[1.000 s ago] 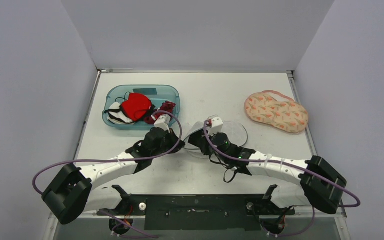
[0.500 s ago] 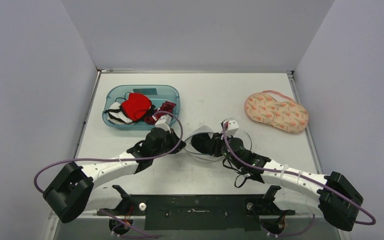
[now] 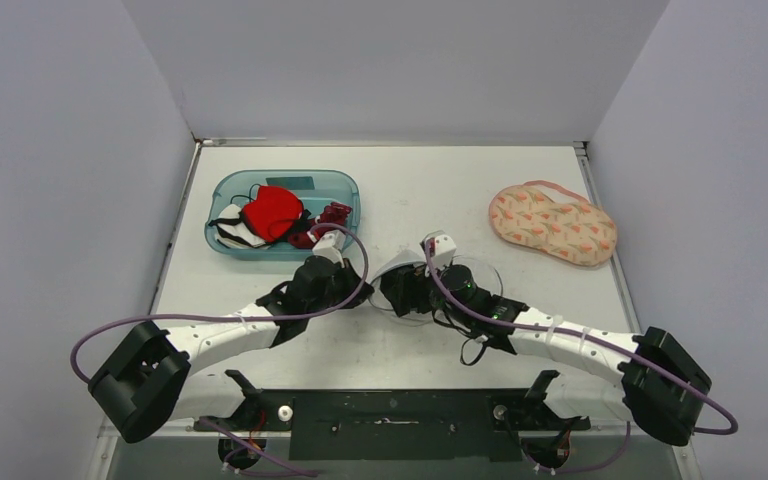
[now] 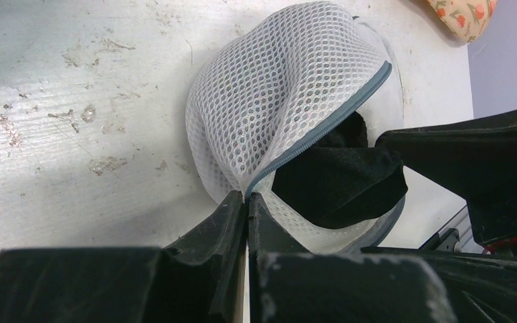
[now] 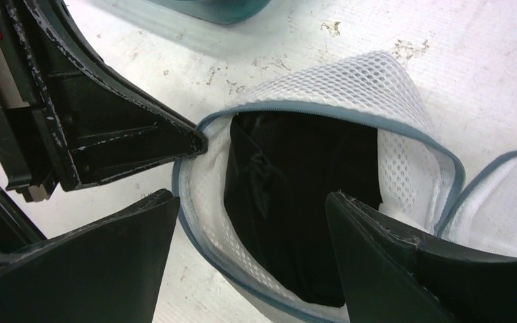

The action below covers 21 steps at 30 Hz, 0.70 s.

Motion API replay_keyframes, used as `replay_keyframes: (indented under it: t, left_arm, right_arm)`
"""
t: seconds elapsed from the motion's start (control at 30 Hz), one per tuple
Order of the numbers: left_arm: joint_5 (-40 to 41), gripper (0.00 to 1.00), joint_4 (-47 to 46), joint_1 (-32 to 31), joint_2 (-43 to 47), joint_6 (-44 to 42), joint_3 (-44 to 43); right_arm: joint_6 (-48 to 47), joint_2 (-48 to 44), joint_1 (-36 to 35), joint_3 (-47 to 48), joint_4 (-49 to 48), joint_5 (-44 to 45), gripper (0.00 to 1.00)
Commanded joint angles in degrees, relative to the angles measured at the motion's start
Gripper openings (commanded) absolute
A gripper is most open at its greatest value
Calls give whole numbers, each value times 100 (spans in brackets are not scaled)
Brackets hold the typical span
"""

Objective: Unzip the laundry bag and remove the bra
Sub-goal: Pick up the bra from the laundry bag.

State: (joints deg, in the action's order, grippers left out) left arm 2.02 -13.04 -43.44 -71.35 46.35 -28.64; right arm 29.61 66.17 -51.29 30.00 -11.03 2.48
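Mesh hides most of the bra [image 5: 289, 202]. Only a fold of black fabric shows through the unzipped mouth of the laundry bag [image 4: 276, 87], and no cups or straps can be made out. From above, both wrists cover much of the bag, which lies mid-desk [image 3: 410, 190] where the two arms meet. The right wrist view cuts off the bag's lower edge.

The left hand [image 4: 247, 198] is pressed fully closed, pinching the bag's grey zip edge at the end of the opening. The right hand [image 5: 250, 198] is spread wide with a finger on either side of the black fabric and holds nothing. Whether its tips touch the mesh cannot be told.

A blue bin [image 3: 332, 186] stands at the far left and a floral padded piece [image 3: 552, 222] lies at the far right.
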Motion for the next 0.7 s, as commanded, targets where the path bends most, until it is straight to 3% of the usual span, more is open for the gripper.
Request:
replay_keyframes:
  t: [0.0,0.2,0.33,0.5,0.67]
  left_arm:
    - [-54,0,-305,-58,-32,-2,-106]
    - [-41,0,-284,-83,-45,-21,-132]
    - [-27,0,-269,-90,-30,-32,-124]
    - [-32,0,-263,-94,-37,-51,-140]
    - [7,0,-228,-94,-37,-70,-142]
  right_arm:
    - [-500,393,22,555,243,-107,81]
    - [-820,883,5,886,563,23,72]
    - [-833,1003,5,886,567,8,57]
    - [-761,984,-4,830,443,-2,30]
    - [-647,605,21,699,228,-204,16]
